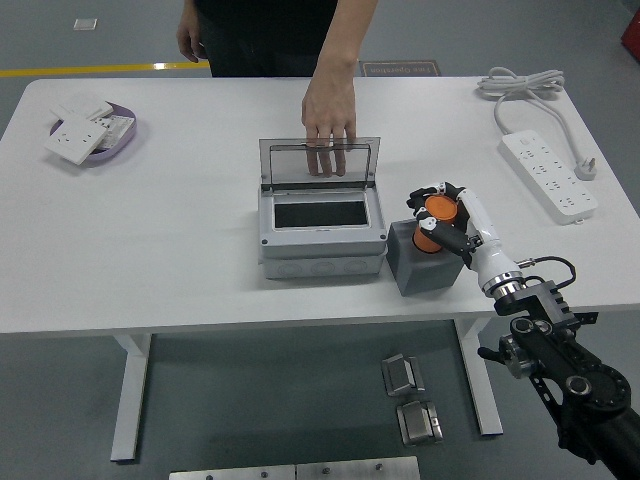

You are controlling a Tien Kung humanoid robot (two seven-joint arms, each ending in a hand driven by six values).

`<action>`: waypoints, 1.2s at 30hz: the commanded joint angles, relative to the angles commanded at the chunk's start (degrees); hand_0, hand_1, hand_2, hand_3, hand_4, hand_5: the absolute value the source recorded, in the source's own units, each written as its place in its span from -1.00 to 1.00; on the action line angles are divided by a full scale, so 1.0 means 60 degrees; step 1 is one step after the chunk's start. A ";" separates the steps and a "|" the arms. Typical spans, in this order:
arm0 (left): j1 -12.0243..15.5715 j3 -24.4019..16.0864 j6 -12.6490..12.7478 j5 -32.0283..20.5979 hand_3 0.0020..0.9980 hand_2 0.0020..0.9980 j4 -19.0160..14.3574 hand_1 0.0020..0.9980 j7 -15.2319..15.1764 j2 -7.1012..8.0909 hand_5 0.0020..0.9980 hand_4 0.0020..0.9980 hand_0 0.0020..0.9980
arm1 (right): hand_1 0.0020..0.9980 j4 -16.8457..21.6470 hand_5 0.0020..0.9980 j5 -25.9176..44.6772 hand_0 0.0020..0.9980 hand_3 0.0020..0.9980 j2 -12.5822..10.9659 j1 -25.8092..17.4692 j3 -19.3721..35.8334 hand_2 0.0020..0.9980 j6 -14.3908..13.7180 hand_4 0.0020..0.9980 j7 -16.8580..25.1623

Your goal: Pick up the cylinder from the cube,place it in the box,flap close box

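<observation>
An orange cylinder (435, 215) is in my right hand (440, 213), whose fingers are curled around it just above the dark grey cube (424, 262). The cube stands near the table's front edge, right of the grey box (320, 230). The box is open, with its clear lid (320, 160) standing upright at the back. A person's hand (328, 120) rests behind the lid, fingers on its top edge. My left arm is out of sight.
A white power strip (548, 175) with its cable lies at the far right. A purple tray (95, 135) with white socket plates sits at the far left. The person stands at the table's far side.
</observation>
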 joint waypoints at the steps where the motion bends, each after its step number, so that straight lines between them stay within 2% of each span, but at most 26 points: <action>1: 0.0004 -0.0005 0.0002 0.0002 0.25 0.23 0.0000 0.27 -0.0002 -0.0001 -0.65 0.36 0.18 | -0.09 0.0018 -1.00 0.0001 -0.09 -0.28 -0.0011 0.0018 0.0002 -0.19 -0.0007 -0.72 -0.0005; 6: -0.0003 -0.0019 0.0003 0.0029 0.25 0.23 0.0000 0.27 -0.0011 -0.0005 -0.65 0.36 0.18 | -0.09 0.0150 -1.00 -0.0034 -0.09 -0.28 -0.0138 0.0239 -0.0103 -0.19 -0.0078 -0.72 -0.0050; 7: -0.0005 -0.0034 0.0005 0.0043 0.25 0.23 0.0000 0.27 -0.0011 -0.0003 -0.65 0.36 0.18 | -0.16 0.0202 -1.00 -0.0079 -0.16 -0.37 -0.0175 0.0327 -0.0143 -0.25 -0.0110 -0.76 -0.0076; 9: -0.0002 -0.0061 0.0011 0.0064 0.25 0.23 0.0000 0.27 -0.0008 -0.0001 -0.65 0.36 0.18 | -0.16 0.0324 -1.00 -0.0199 -0.16 -0.37 -0.0255 0.0514 -0.0253 -0.25 -0.0186 -0.76 -0.0143; 12: 0.0026 -0.0048 0.0023 0.0044 0.25 0.23 0.0000 0.27 0.0011 -0.0003 -0.65 0.36 0.18 | -0.16 0.0626 -1.00 -0.0651 -0.16 -0.37 -0.0417 0.0965 -0.0664 -0.25 -0.0368 -0.76 -0.0356; 13: 0.0035 -0.0057 0.0032 0.0043 0.25 0.23 0.0000 0.27 0.0030 -0.0004 -0.65 0.36 0.18 | -0.23 0.0734 -1.00 -0.0844 -0.24 -0.39 -0.0457 0.1132 -0.0840 -0.29 -0.0438 -0.78 -0.0441; 16: 0.0052 -0.0094 0.0071 0.0041 0.25 0.23 0.0000 0.27 0.0125 0.0004 -0.65 0.36 0.18 | -0.23 0.1022 -1.00 -0.1431 -0.24 -0.39 -0.0449 0.1671 -0.1417 -0.29 -0.0690 -0.78 -0.0781; 18: 0.0067 -0.0121 0.0098 0.0032 0.25 0.23 0.0000 0.27 0.0194 0.0020 -0.65 0.36 0.18 | -0.23 0.1136 -1.00 -0.1950 -0.24 -0.39 -0.0319 0.2076 -0.1855 -0.29 -0.0913 -0.78 -0.1139; 19: 0.0079 -0.0094 0.0107 0.0000 0.25 0.23 0.0000 0.27 0.0220 0.0032 -0.65 0.36 0.18 | -0.34 0.1138 -1.00 -0.2299 -0.38 -0.40 -0.0221 0.2284 -0.2082 -0.31 -0.1039 -0.89 -0.1350; 22: 0.0106 0.0114 0.0127 -0.0133 0.25 0.23 0.0000 0.27 0.0309 0.0078 -0.65 0.36 0.18 | -0.34 0.0942 -1.00 -0.3322 -0.38 -0.40 0.0140 0.2878 -0.2707 -0.31 -0.1242 -0.89 -0.1993; 24: 0.0111 0.0229 0.0147 -0.0204 0.25 0.23 0.0000 0.27 0.0381 0.0108 -0.65 0.36 0.18 | -0.34 0.0727 -1.00 -0.4041 -0.38 -0.40 0.0404 0.3253 -0.3099 -0.31 -0.1227 -0.89 -0.2432; 25: 0.0115 0.0266 0.0158 -0.0238 0.25 0.23 0.0000 0.27 0.0417 0.0125 -0.65 0.36 0.18 | -0.45 0.0579 -1.00 -0.4442 -0.60 -0.42 0.0568 0.3451 -0.3304 -0.32 -0.1176 -1.00 -0.2673; 30: 0.0119 0.0313 0.0204 -0.0318 0.25 0.23 0.0000 0.27 0.0558 0.0172 -0.65 0.36 0.18 | -0.45 -0.0253 -1.00 -0.6308 -0.60 -0.42 0.1243 0.4261 -0.4162 -0.32 -0.0904 -1.00 -0.3669; 33: 0.0115 0.0311 0.0225 -0.0353 0.25 0.23 0.0000 0.27 0.0611 0.0184 -0.64 0.36 0.18 | -0.46 -0.0748 -1.00 -0.7394 -0.64 -0.45 0.1523 0.4565 -0.4538 -0.33 -0.0803 -1.00 -0.3941; 36: 0.0090 0.0263 0.0246 -0.0340 0.25 0.23 0.0000 0.27 0.0657 0.0202 -0.64 0.36 0.18 | -0.46 -0.1257 -1.00 -0.8355 -0.64 -0.45 0.1548 0.4857 -0.4979 -0.33 -0.0775 -1.00 -0.4009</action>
